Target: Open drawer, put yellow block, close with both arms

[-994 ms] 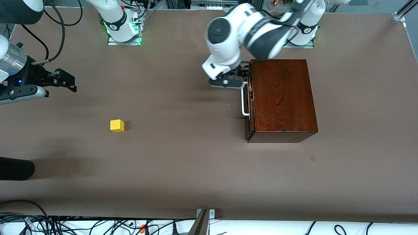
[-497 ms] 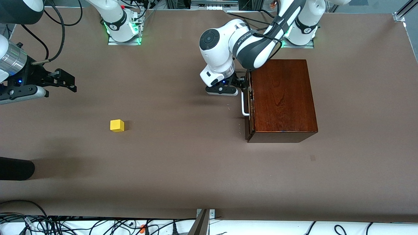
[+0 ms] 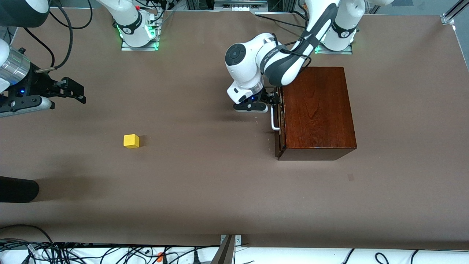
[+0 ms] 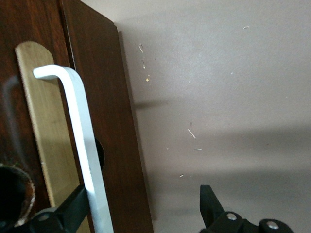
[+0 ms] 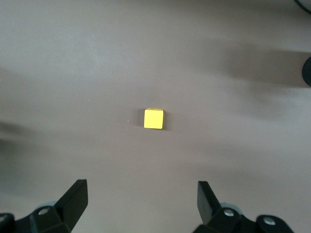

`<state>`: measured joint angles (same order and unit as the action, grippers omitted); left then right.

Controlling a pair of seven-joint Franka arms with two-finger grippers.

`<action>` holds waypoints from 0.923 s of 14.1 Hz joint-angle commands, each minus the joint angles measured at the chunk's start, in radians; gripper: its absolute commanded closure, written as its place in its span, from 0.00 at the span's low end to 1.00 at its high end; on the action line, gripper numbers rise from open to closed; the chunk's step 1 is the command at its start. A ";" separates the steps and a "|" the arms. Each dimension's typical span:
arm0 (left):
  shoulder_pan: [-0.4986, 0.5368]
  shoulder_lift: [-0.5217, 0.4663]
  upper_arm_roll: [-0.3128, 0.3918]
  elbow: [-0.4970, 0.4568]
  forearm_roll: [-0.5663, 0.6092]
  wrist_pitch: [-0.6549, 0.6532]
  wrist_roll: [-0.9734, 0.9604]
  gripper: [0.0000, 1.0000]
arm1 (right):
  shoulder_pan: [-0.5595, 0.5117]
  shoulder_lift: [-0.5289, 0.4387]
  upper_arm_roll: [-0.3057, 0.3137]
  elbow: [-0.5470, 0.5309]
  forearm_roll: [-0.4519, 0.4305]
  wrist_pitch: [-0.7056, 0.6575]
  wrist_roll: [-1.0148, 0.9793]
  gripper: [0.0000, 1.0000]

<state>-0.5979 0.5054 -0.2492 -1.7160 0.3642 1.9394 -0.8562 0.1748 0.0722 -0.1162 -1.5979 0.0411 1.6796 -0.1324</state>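
At centre right of the front view, the left gripper (image 3: 274, 98) sits at the closed drawer (image 3: 280, 121), jaws spread around its white handle (image 4: 82, 141), not yet pinching. The opening step is in hand; next the jaws likely must clamp and pull. The yellow block (image 3: 131, 141) lies on the counter (image 3: 205, 190) at centre left, while the right gripper (image 3: 75, 92) waits at the upper left edge, jaws spread.

Front camera high, overlooks whole table (image 3: 205, 190); wrist cameras close: left on drawer (image 4: 104, 121), right above yellow block (image 5: 154, 119).
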 commanded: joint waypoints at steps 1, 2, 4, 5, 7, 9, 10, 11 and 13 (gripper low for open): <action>-0.002 -0.013 -0.004 -0.040 0.030 0.021 -0.023 0.00 | -0.008 0.005 -0.002 0.012 0.019 -0.003 -0.007 0.00; -0.005 -0.013 -0.005 -0.042 0.030 0.021 -0.023 0.00 | -0.008 0.006 -0.002 0.012 0.020 -0.001 -0.007 0.00; -0.006 -0.008 -0.007 -0.044 0.030 0.021 -0.023 0.00 | -0.008 0.006 -0.002 0.012 0.019 -0.001 -0.007 0.00; -0.009 -0.008 -0.007 -0.042 0.030 0.021 -0.027 0.00 | -0.008 0.006 -0.002 0.012 0.020 -0.001 -0.007 0.00; -0.011 -0.001 -0.009 -0.042 0.030 0.050 -0.041 0.00 | -0.008 0.006 -0.002 0.012 0.019 -0.001 -0.007 0.00; -0.011 0.018 -0.010 -0.037 0.027 0.087 -0.044 0.00 | -0.008 0.006 -0.002 0.012 0.019 -0.001 -0.007 0.00; -0.017 0.019 -0.012 -0.036 0.027 0.111 -0.046 0.00 | -0.008 0.006 -0.002 0.013 0.019 -0.001 -0.007 0.00; -0.026 0.021 -0.012 -0.034 0.025 0.131 -0.050 0.00 | -0.008 0.006 -0.002 0.013 0.019 -0.001 -0.007 0.00; -0.037 0.033 -0.012 -0.022 0.012 0.174 -0.075 0.00 | -0.008 0.006 -0.002 0.012 0.019 -0.001 -0.007 0.00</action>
<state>-0.6119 0.5066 -0.2530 -1.7524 0.3645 2.0259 -0.8933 0.1748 0.0722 -0.1189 -1.5979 0.0411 1.6796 -0.1324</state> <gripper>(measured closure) 0.000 0.000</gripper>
